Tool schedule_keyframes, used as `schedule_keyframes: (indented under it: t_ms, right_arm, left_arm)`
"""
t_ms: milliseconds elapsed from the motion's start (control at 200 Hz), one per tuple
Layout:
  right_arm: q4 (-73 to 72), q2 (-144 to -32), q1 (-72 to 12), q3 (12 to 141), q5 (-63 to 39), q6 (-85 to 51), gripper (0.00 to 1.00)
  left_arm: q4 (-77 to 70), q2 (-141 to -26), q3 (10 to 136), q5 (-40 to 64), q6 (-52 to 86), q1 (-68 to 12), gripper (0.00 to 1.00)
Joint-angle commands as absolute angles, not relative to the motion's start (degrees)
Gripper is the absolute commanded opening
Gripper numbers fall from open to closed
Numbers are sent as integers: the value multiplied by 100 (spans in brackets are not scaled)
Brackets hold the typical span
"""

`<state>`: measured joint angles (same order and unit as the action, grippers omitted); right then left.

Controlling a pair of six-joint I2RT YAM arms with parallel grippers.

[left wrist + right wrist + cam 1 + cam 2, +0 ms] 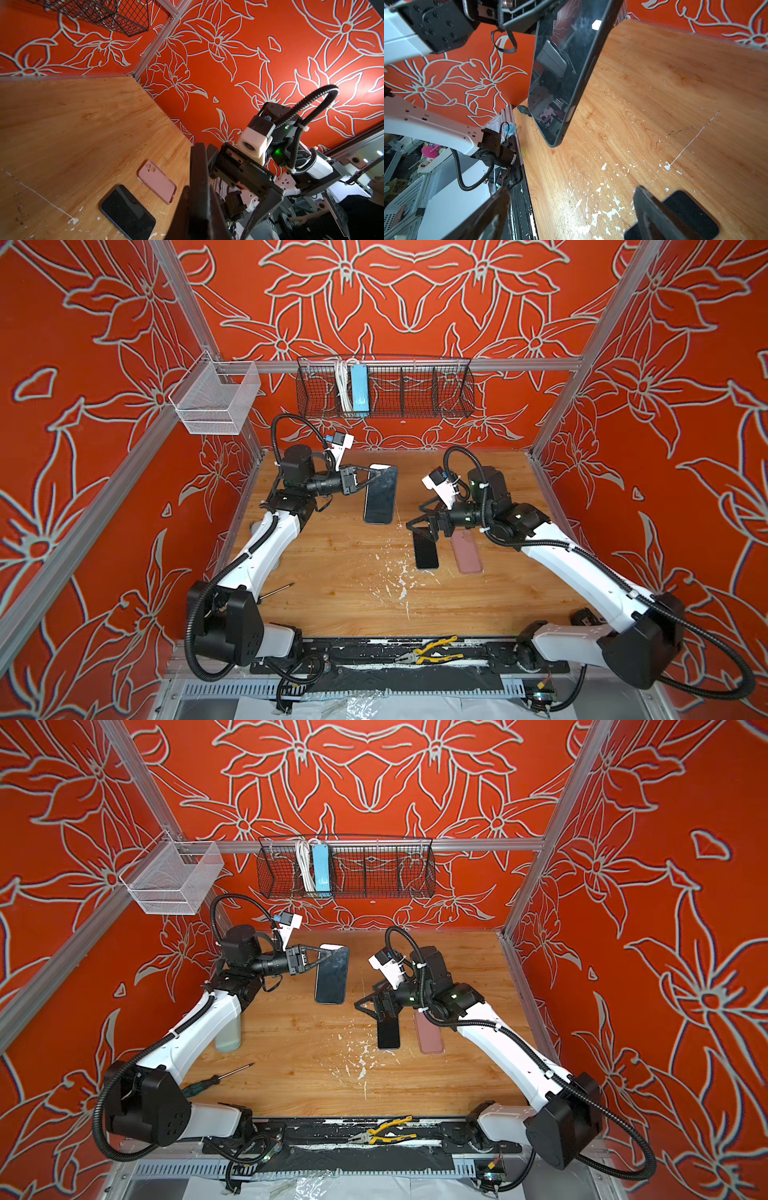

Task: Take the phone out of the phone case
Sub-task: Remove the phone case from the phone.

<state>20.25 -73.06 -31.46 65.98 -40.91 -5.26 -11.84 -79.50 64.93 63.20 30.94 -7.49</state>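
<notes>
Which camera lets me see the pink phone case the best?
The left wrist view: the pink phone case lies there whole and close, its camera cutout plain. In both top views the case is small, with its far end under the right arm. The right wrist view does not show it.

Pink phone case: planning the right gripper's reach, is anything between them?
Nothing visible does. The right gripper hangs open over the black phone, which lies beside the phone case, apart from it.

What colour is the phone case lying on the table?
Dusty pink phone case, clearest in the left wrist view.
</notes>
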Motion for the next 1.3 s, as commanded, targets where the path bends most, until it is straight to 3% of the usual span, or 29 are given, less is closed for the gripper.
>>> schedule_keyframes:
  t_ms: [0, 600, 1296]
  right_arm:
    - [2287, -7365, -3129, 6776, -4165, -141, 95]
    - [2956, -7725, -3171, 7206, -4725, 529, 82]
    - [2532, -8181, -3685, 7417, -4418, 605, 78]
  left_arm:
    - [-1089, -7993, 6815, 6608, 2763, -712, 0]
    - [538, -7943, 7426, 6944, 1429, -712, 0]
    - [-70, -7950, 7207, 7375, 1705, -756, 0]
